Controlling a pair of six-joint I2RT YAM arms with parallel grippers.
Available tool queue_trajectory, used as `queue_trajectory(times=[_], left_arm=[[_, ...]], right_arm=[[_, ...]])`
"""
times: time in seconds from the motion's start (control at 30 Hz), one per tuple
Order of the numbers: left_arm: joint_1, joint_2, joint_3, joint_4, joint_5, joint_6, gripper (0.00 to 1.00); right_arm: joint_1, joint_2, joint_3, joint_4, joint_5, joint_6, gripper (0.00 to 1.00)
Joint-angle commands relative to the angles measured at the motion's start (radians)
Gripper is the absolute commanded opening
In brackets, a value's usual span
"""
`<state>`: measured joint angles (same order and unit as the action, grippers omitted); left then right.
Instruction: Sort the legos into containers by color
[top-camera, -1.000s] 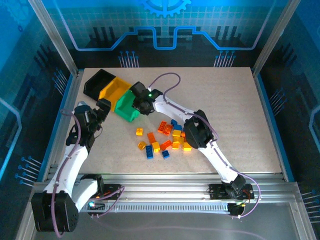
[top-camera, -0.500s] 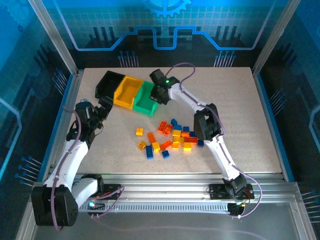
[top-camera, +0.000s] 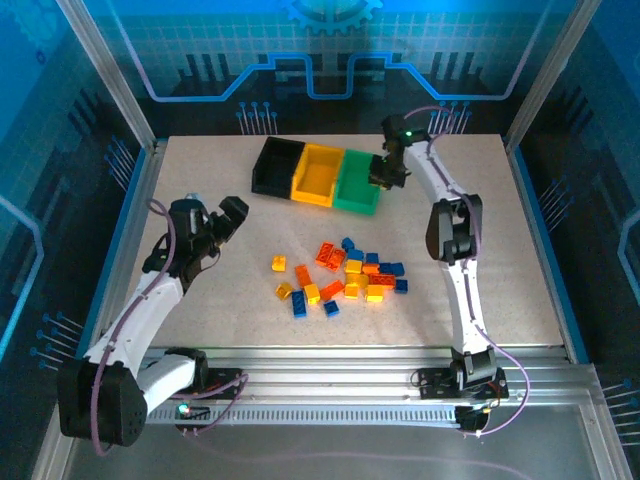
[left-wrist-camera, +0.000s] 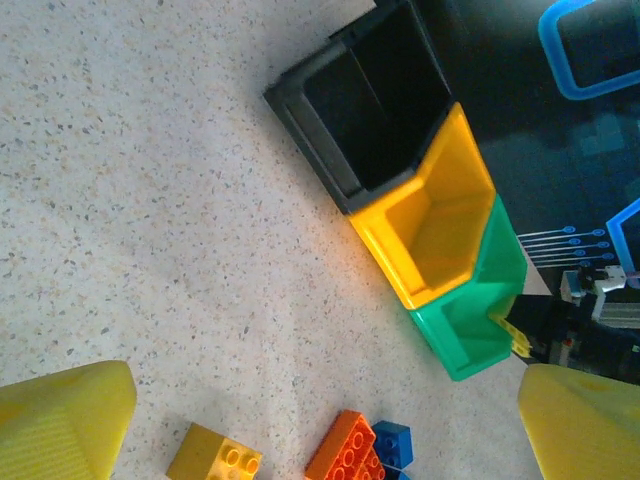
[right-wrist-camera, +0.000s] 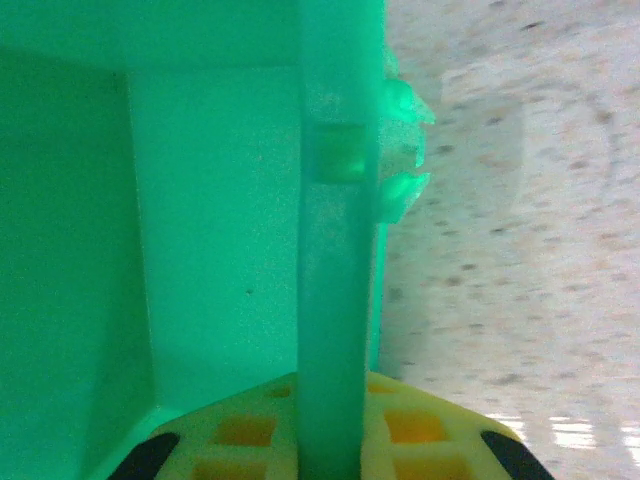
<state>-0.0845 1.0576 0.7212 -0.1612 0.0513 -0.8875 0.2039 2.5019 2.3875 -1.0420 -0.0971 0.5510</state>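
- Legos (top-camera: 353, 268): loose cluster on the table (top-camera: 500, 250), near ctr, slightly toward the near edge; orange, yellow + blue mixed, some touching, a few strays on the cluster's left side. All lie on the tabletop, outside the bins.
- Containers: 3 in a row at the far part of the table, walls touching. Black bin (top-camera: 275, 165) leftmost, yellow bin (top-camera: 318, 175) in the middle, green bin (top-camera: 357, 180) on the right.
- Right gripper (top-camera: 385, 172): at the green bin's right end, arm stretched far fwd. Right wrist view has the green wall running upright between the two yellow pads (right-wrist-camera: 240, 432), so the claw is pinching that wall, one pad inside the bin, the other outside.
- Left gripper (top-camera: 222, 212): left side of the table, well apart from the bins and from the legos, claw spread wide w/ nothing between its fingers (left-wrist-camera: 60, 420).
- Left wrist view: looks across the table at the bin row; a yellow lego (left-wrist-camera: 215, 455), an orange lego (left-wrist-camera: 345, 460) + a blue lego (left-wrist-camera: 392, 442) sit at the bottom edge, the orange and blue ones touching.
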Motion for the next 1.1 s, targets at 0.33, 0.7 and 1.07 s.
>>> queue_trajectory(times=[0.33, 0.7, 1.07], left_arm=[[-0.043, 0.042, 0.016, -0.023, 0.044, 0.028, 0.99], [-0.050, 0.044, 0.001, -0.026, 0.044, 0.029, 0.99], [-0.050, 0.061, 0.004, -0.033, 0.058, 0.026, 0.99]], right_arm=[[-0.050, -0.269, -0.379, 0.020, -0.180, -0.326, 0.00], [-0.028, -0.387, -0.599, 0.161, -0.091, -0.286, 0.00], [-0.025, -0.352, -0.546, 0.173, -0.115, -0.223, 0.00]])
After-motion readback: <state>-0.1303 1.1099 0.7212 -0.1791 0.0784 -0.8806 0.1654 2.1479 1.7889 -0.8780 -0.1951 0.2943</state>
